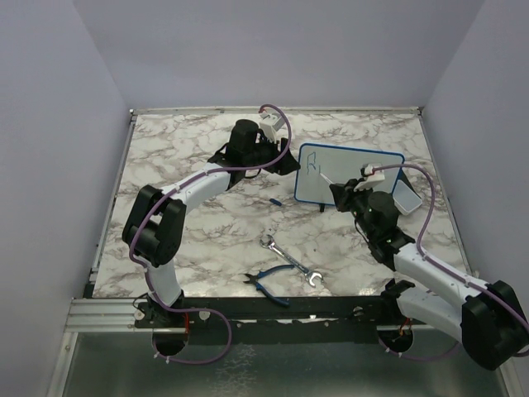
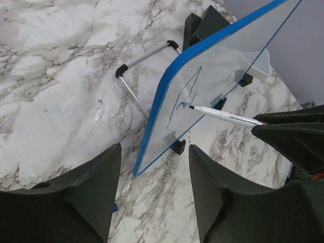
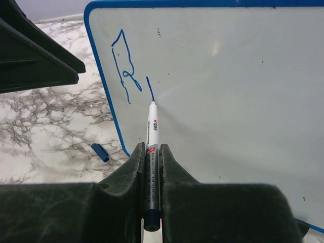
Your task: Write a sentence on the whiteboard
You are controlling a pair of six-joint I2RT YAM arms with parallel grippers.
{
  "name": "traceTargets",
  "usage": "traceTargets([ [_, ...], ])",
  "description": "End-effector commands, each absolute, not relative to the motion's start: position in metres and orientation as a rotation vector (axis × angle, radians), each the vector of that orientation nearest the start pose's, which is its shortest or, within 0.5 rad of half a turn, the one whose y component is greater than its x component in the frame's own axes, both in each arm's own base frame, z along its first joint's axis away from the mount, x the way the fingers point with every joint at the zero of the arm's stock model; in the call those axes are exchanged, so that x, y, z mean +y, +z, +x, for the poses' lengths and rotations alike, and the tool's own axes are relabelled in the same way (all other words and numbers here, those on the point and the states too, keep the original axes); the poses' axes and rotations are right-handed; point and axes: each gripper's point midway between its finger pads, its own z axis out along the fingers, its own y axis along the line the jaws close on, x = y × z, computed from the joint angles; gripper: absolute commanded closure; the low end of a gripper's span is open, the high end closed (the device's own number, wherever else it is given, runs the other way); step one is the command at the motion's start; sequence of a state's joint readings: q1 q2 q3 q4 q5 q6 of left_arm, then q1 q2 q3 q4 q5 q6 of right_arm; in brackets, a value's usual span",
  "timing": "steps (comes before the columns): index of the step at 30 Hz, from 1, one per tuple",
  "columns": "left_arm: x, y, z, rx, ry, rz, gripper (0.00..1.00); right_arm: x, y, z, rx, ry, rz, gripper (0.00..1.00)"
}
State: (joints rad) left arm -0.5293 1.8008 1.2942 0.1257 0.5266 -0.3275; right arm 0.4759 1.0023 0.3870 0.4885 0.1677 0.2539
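From the overhead camera, the left gripper (image 1: 283, 157) sits in the upper middle of the frame, just beside the left edge of the whiteboard (image 1: 364, 165). The board stands propped and tilted on the marble table (image 1: 190, 240), right of centre. Lower down, a small blue cap (image 1: 274, 201) lies alone on the marble. A wrench (image 1: 289, 260) and blue-handled pliers (image 1: 269, 285) lie near each other toward the bottom edge. At the board's lower right, the right gripper (image 1: 339, 188) points a marker (image 1: 326, 178) at the board face. The writing is only a faint mark in this view.

The left wrist camera shows what the overhead view cannot. The left gripper's fingers (image 2: 96, 197) are spread wide, and the board's blue-framed lower corner sits in the gap beyond them, touching neither. A thin metal stand (image 2: 147, 55) with black end caps rests on the marble to the left of the board. The marker's tip meets the board face at the blue strokes.

Only the right wrist camera makes the writing (image 3: 124, 66) legible. It is a blue "R"-like figure in the board's upper left, with one short slanted stroke to its right. The marker's tip touches the bottom of that stroke. The right gripper's fingers (image 3: 134, 162) are pressed together on the marker's barrel, pinching it upright in the frame. The cap lies at lower left, just off the board's edge.
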Motion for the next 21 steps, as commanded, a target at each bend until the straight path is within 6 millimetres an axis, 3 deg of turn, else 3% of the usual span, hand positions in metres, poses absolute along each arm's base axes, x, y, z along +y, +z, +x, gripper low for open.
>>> traceTargets([
  [1,-0.345,0.199,0.390,1.935,-1.065,0.595,0.43,0.148,0.181,0.319,1.686,0.435,-0.084,0.99],
  [8,-0.346,0.199,0.390,1.935,-1.069,0.595,0.43,0.147,0.212,0.317,1.602,0.459,-0.073,0.99],
  [21,-0.346,0.196,0.390,1.942,-1.074,0.597,0.43,0.148,0.226,0.335,1.561,0.421,-0.059,0.99],
])
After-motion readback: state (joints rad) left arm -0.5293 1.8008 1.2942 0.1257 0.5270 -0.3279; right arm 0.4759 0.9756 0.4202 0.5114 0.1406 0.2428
